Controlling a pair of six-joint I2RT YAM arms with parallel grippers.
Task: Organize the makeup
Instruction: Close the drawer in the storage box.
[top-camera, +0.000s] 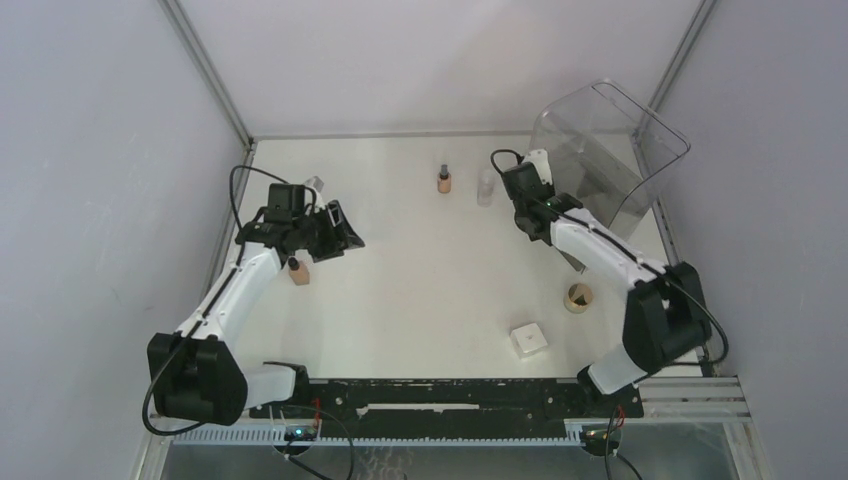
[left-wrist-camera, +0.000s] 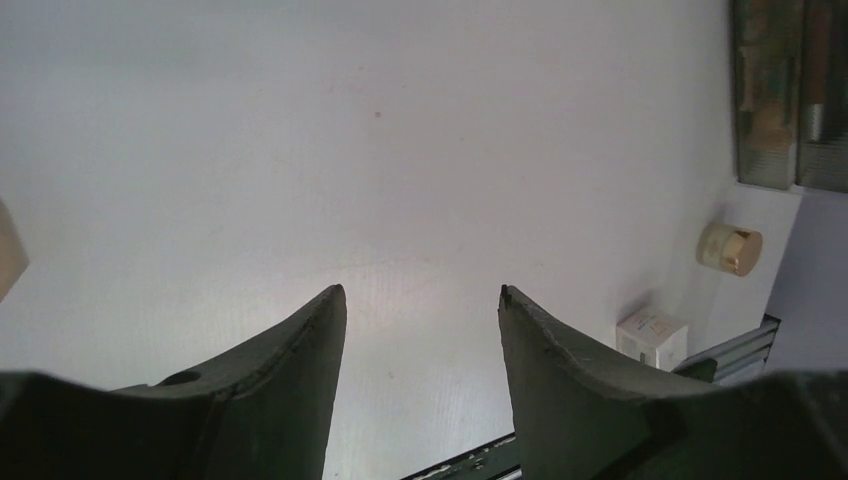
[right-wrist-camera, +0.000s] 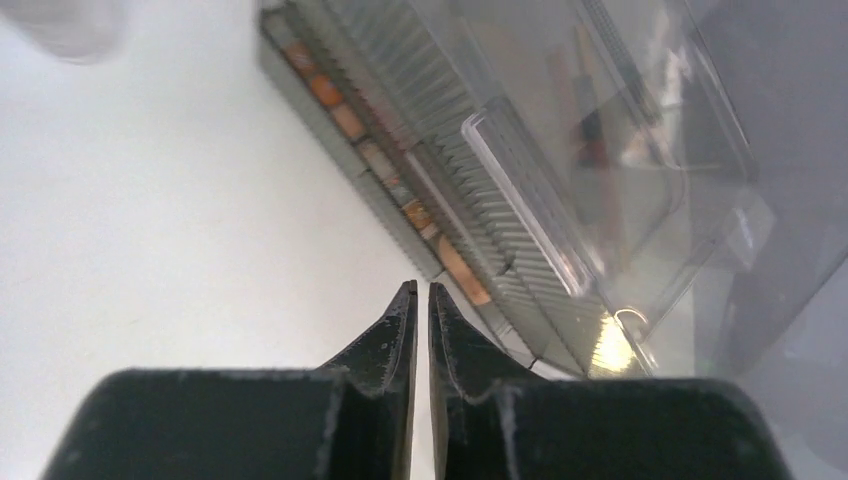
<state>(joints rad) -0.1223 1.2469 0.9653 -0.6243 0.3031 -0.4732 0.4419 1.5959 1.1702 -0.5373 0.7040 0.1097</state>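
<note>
The table (top-camera: 420, 300) is white and matte. It is enclosed by grey walls (top-camera: 100, 150), with metal posts (top-camera: 205, 65) at the far corners.

Loose makeup lies well apart on the table:
- A tan bottle (top-camera: 444, 180) stands upright at the far middle, with a pale bottle (top-camera: 486, 187) near it.
- A second tan bottle (top-camera: 298, 271) stands close by the left gripper (left-wrist-camera: 420, 292).
- A round pot (top-camera: 578, 297) and a white box (top-camera: 528, 340) sit near the right arm's base.

The left wrist view shows the left jaws, which are spread over bare table with nothing between them. The right wrist view shows the right gripper (right-wrist-camera: 420, 293), pressed almost together and gripping nothing, just beside the bin (top-camera: 610, 140).

The clear bin stands at the far right corner. A ribbed grey tray (right-wrist-camera: 400, 190) at its lower edge holds a row of tan and orange pieces. Thin sticks (right-wrist-camera: 590, 130) show blurred through the wall.
</note>
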